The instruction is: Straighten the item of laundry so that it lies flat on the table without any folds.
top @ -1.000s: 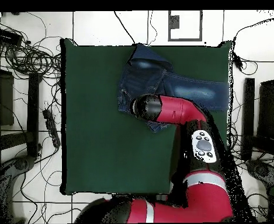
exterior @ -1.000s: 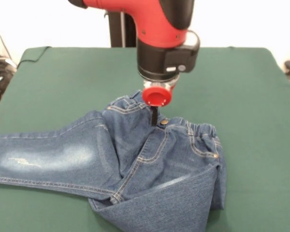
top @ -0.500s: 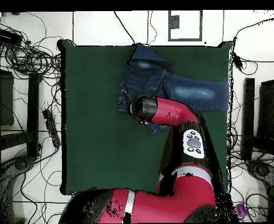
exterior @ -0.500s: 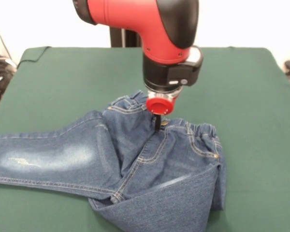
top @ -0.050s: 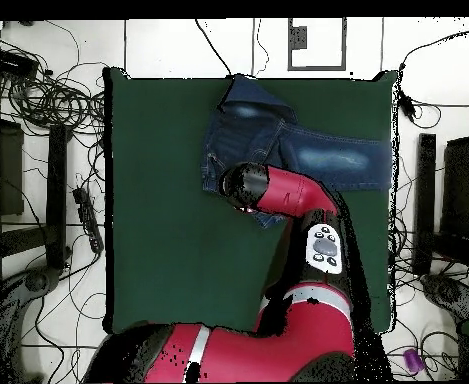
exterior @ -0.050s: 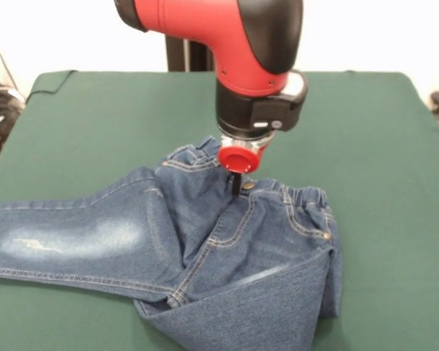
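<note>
The item of laundry (exterior @ -0.050s: pixel 205 234), a small pair of blue jeans, lies on the green table (exterior @ -0.050s: pixel 117 117). One leg with a faded patch runs flat to the left edge of the front view. The other leg is folded back over the seat, near the bottom edge. The elastic waistband is bunched on the far side. My gripper (exterior @ -0.050s: pixel 236 186) comes straight down under a red disc, and its dark tip meets the waistband by the button. In the overhead view the jeans (top @ -0.050s: pixel 318 152) show beside the arm's wrist (top @ -0.050s: pixel 242 186), which hides the gripper.
The jeans lie toward one side of the table (top @ -0.050s: pixel 168 220), with one leg reaching its edge. Cables (top @ -0.050s: pixel 48 100) and dark equipment lie on the floor around the table. The red arm (top @ -0.050s: pixel 308 215) crosses above the cloth.
Over the last second the gripper shifted slightly right and lower onto the waistband by the button. The arm's elbow swung. The jeans keep the same shape.
</note>
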Controlling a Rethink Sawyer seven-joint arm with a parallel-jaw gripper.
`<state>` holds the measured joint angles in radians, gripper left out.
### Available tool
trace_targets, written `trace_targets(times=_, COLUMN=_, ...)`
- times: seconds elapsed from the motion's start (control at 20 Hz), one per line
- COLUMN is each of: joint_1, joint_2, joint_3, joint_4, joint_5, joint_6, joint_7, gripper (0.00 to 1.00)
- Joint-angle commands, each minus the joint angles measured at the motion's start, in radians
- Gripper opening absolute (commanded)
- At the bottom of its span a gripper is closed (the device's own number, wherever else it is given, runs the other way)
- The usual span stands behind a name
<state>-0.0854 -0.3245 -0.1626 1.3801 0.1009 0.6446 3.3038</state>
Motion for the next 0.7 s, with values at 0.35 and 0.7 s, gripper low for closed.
trace_targets(times=0.35, joint_1=0.061, joint_2=0.041, joint_3=-0.037, joint_4=0.001, joint_5=0.089, joint_6=0.060, joint_7=0.172, gripper=0.00)
trace_targets(times=0.7, joint_1=0.070, joint_2=0.038, joint_3=-0.042, joint_4=0.006, joint_5=0.115, joint_6=0.065, joint_7=0.167, gripper=0.00)
